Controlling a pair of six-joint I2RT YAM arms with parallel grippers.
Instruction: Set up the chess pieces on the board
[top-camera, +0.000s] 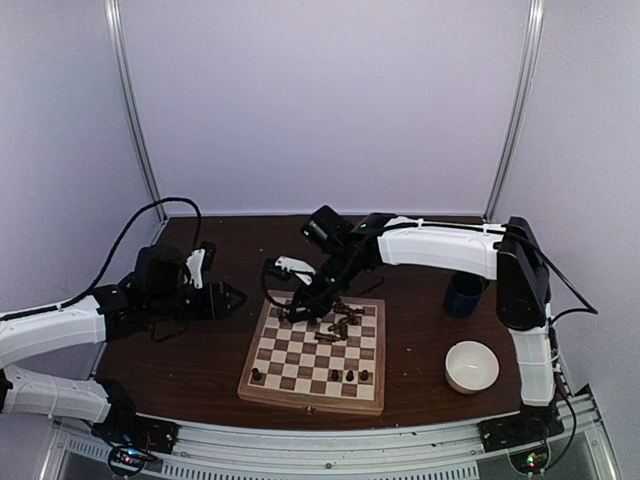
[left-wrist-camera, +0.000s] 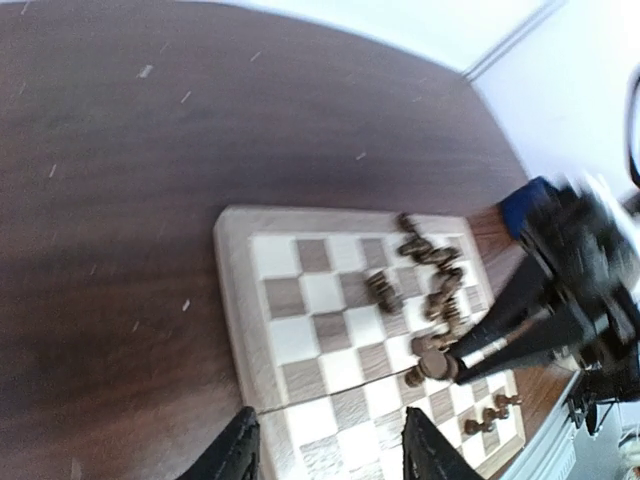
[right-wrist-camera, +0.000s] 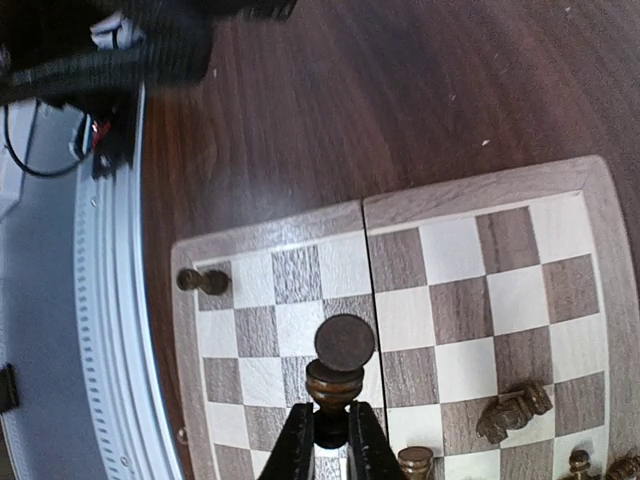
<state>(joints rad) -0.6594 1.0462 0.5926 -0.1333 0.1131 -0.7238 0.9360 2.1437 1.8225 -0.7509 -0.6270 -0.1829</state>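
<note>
The board lies in the middle of the table. Several dark chess pieces lie heaped on its far squares, and a few stand along its near edge. My right gripper hangs over the board's far left part, shut on one chess piece held by its stem, base outward, above the squares. The right wrist view shows this gripper and a lone standing piece at a board corner. My left gripper is open and empty beside the board's left edge; its fingers frame the board.
A dark blue cup stands right of the board, with a white bowl nearer the front. The dark brown tabletop surrounds the board. Fallen pieces lie close to the held piece.
</note>
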